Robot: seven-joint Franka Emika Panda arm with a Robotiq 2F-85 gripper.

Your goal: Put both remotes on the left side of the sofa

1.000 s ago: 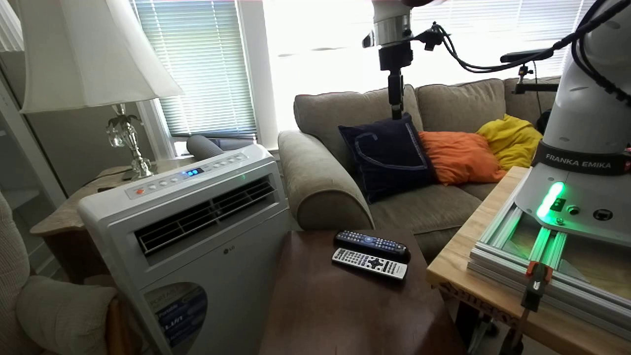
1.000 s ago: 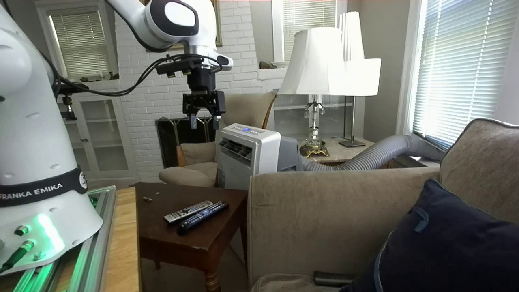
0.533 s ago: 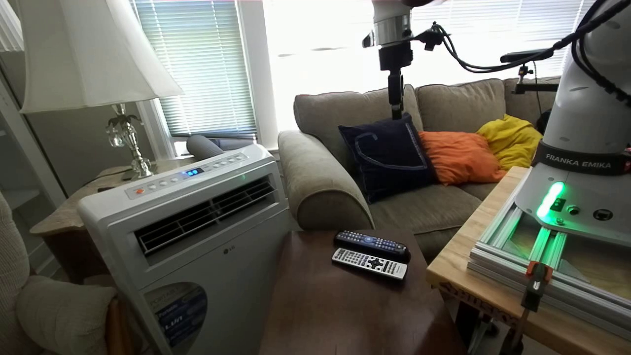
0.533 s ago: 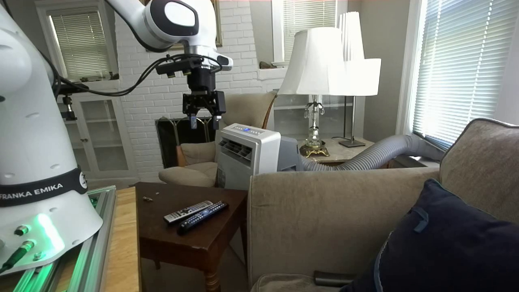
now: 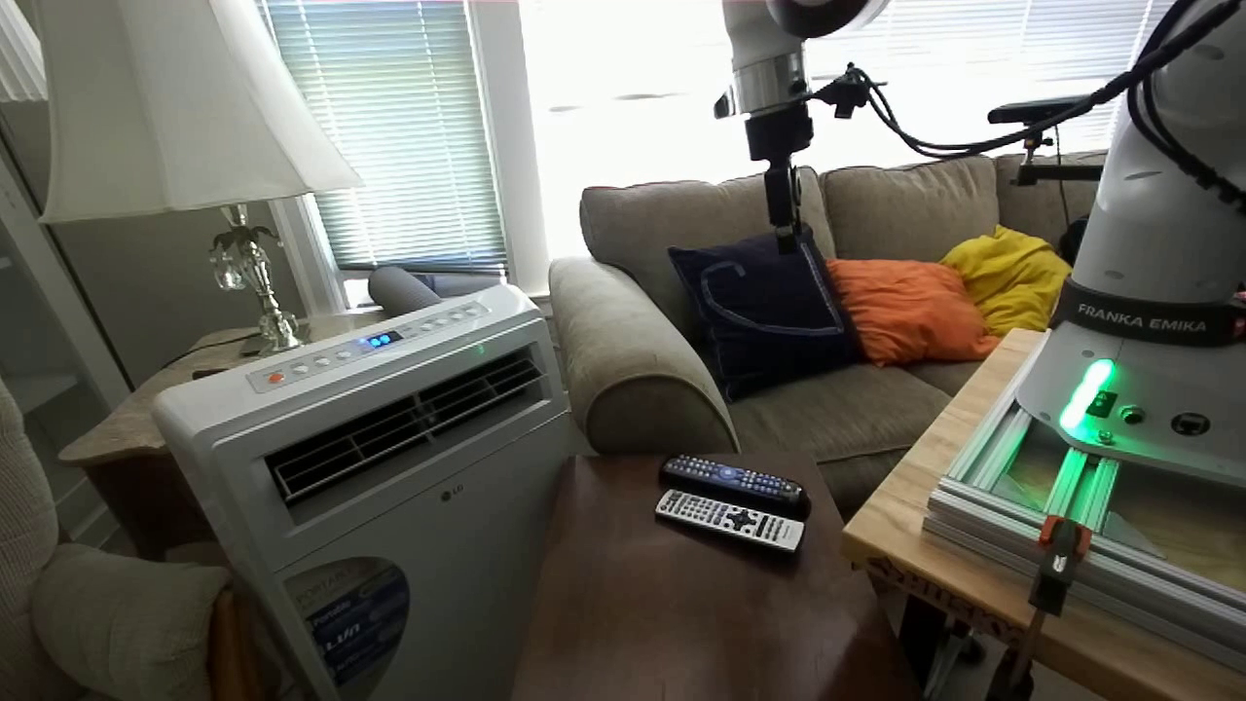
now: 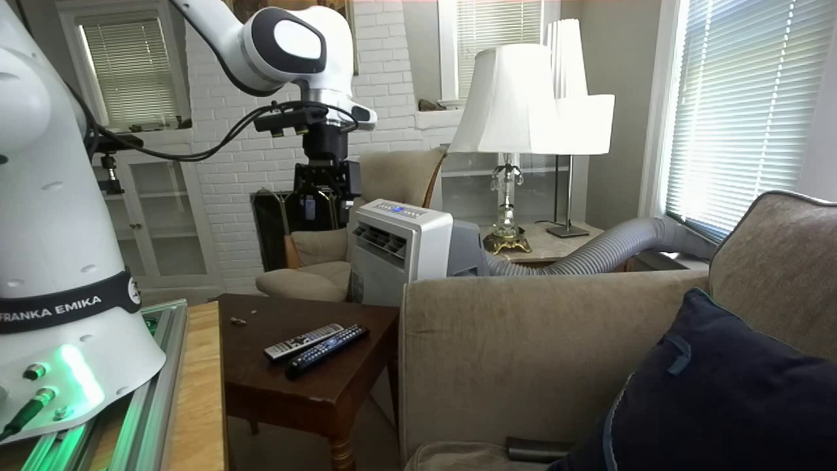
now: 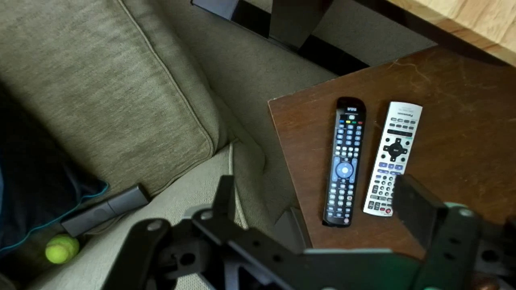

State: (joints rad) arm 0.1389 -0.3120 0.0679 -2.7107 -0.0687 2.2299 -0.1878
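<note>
Two remotes lie side by side on the brown wooden table: a black remote with blue and white buttons, and a silver remote. In both exterior views they sit close together but apart, the black remote nearer the sofa than the silver remote. High above the table, my gripper hangs pointing down, jaws wide apart and holding nothing. In the wrist view one finger covers part of the silver remote's lower edge; the other finger shows against the sofa.
A white air conditioner stands beside the table. On the sofa are a navy pillow, an orange pillow and a yellow one. By the navy pillow lie a dark grey oblong object and a tennis ball.
Over the last half second my gripper has come down a little and tilted slightly. Before that it stood still. The remotes have not moved.
</note>
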